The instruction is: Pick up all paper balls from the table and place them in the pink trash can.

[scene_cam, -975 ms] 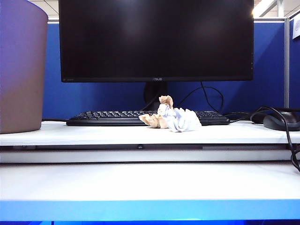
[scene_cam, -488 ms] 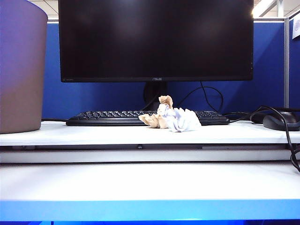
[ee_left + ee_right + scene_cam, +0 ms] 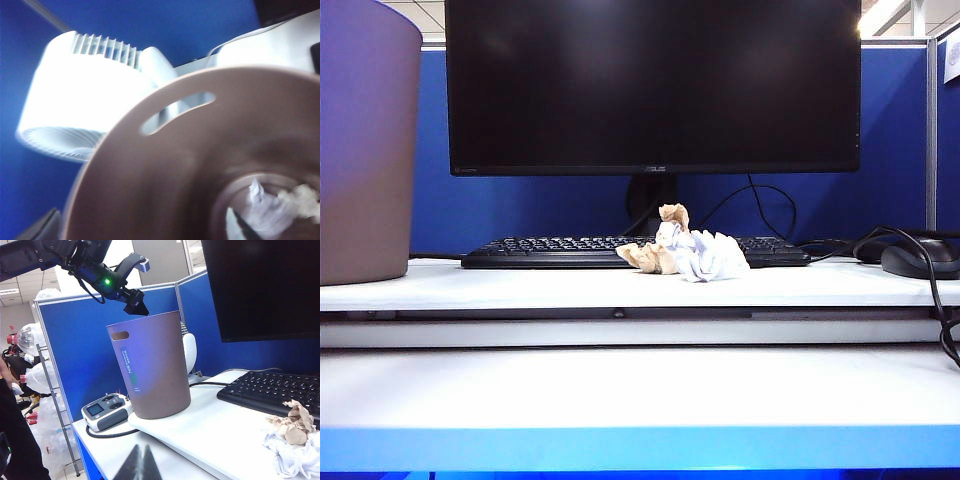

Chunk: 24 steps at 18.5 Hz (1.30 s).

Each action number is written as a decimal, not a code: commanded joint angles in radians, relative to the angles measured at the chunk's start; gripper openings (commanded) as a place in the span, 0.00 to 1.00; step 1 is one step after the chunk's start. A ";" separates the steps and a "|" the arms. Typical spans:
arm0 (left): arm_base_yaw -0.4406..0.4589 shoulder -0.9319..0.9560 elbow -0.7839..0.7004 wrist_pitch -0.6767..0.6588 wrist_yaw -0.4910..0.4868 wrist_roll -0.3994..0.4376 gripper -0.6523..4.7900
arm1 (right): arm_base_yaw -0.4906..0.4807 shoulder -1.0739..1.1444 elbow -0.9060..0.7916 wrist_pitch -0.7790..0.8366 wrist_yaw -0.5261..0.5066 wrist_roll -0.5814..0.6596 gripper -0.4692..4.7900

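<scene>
Your entry: left gripper (image 3: pixel 138 286), fingers newly released and empty directly above the can (image 3: pixel 150 370), dropped wads (image 3: pixel 272 207) below them inside; right gripper (image 3: pixel 141 463) clenched on nothing, pile (image 3: pixel 292 427) beyond its fingertips remaining.

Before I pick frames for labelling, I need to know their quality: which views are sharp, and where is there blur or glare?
Exterior view: sharp, evenly lit; paper balls and keyboard crisp. Left wrist view: blurred, a white fan blown out, looking into the pink trash can. Right wrist view: mostly sharp, bright glare upper background; the left gripper hangs open over the can, the right gripper a dark shut tip.
</scene>
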 commanded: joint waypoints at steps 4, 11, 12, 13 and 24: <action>0.000 -0.026 0.041 0.016 0.179 -0.054 0.91 | -0.001 -0.002 0.005 0.013 0.059 0.003 0.08; -0.159 0.031 0.129 0.037 1.072 -0.243 0.74 | 0.000 -0.002 0.005 -0.154 0.347 0.041 0.08; -0.208 0.065 0.129 0.011 1.022 -0.213 0.74 | 0.000 -0.002 0.005 -0.199 0.388 0.081 0.08; -0.252 0.097 0.129 -0.002 0.991 -0.200 0.74 | 0.000 -0.002 0.005 -0.240 0.426 0.098 0.08; -0.372 0.566 0.129 0.141 0.929 -0.191 0.74 | 0.001 -0.002 0.005 -0.460 0.475 0.138 0.08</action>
